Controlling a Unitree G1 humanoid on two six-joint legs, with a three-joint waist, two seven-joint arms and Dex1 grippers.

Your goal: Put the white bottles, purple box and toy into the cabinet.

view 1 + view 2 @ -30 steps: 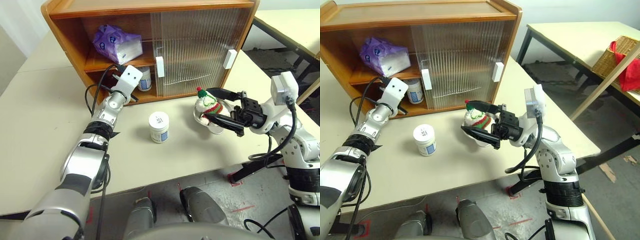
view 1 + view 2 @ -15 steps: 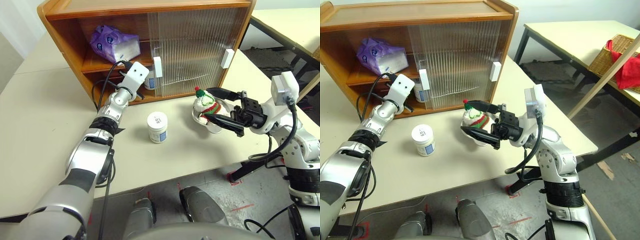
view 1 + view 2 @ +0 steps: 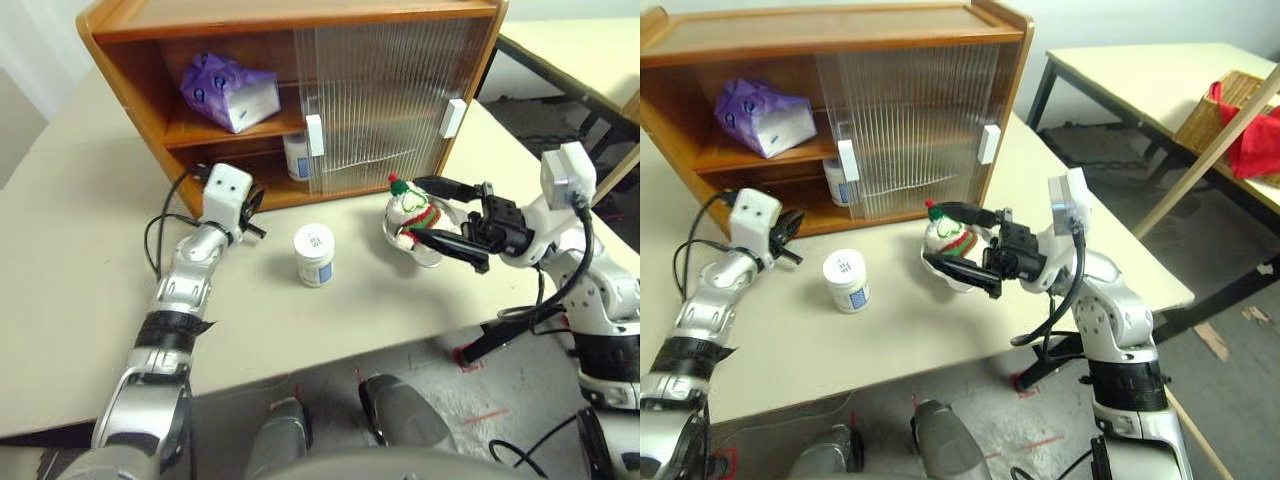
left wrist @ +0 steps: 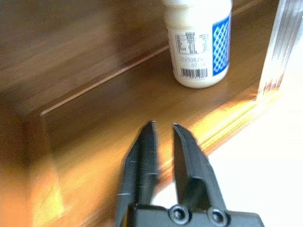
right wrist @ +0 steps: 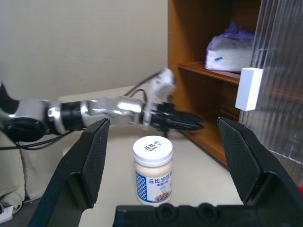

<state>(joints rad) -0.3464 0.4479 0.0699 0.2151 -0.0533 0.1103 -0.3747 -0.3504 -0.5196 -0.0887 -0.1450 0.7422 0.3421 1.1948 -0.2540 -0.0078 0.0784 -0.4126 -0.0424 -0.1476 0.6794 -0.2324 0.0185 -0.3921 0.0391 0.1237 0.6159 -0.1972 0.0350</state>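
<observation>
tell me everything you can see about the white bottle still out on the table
The white bottle is a short round jar, plastic by its look, with a wide white lid printed with small dark text and a label marked in blue. It stands upright with its lid on, on the pale table in front of the cabinet, outside it. Nothing touches it except the tabletop.

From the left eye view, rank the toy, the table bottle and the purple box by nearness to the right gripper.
1. Toy, right beside the right gripper.
2. White bottle on the table, farther left.
3. Purple box, on the cabinet's upper shelf.
</observation>
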